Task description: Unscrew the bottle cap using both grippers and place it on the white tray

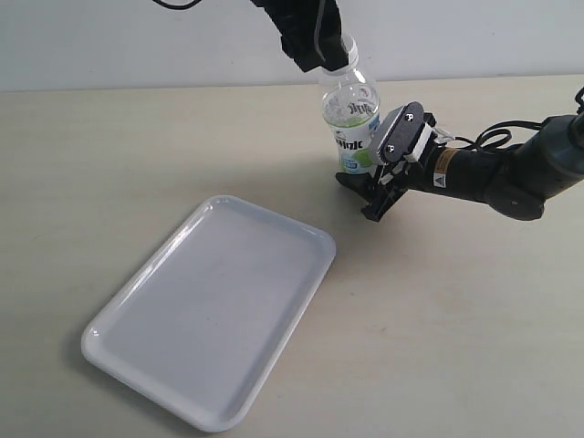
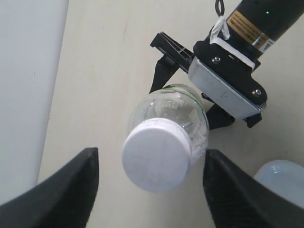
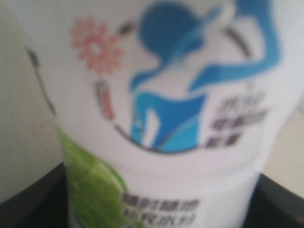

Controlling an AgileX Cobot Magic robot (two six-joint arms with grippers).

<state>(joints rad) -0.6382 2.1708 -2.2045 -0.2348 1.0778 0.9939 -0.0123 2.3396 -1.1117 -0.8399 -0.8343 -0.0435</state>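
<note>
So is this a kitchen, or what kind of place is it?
Probably a robot test lab, not a kitchen: the left gripper and right gripper work at a plain pale table by a blank wall, with a bottle and white tray on it.

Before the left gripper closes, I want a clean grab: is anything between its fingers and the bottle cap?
Nothing visible. The bottle cap sits in the open gap between the fingers of the left gripper, with clear space on both sides. The right gripper clamps the bottle lower down, well below the cap.
</note>
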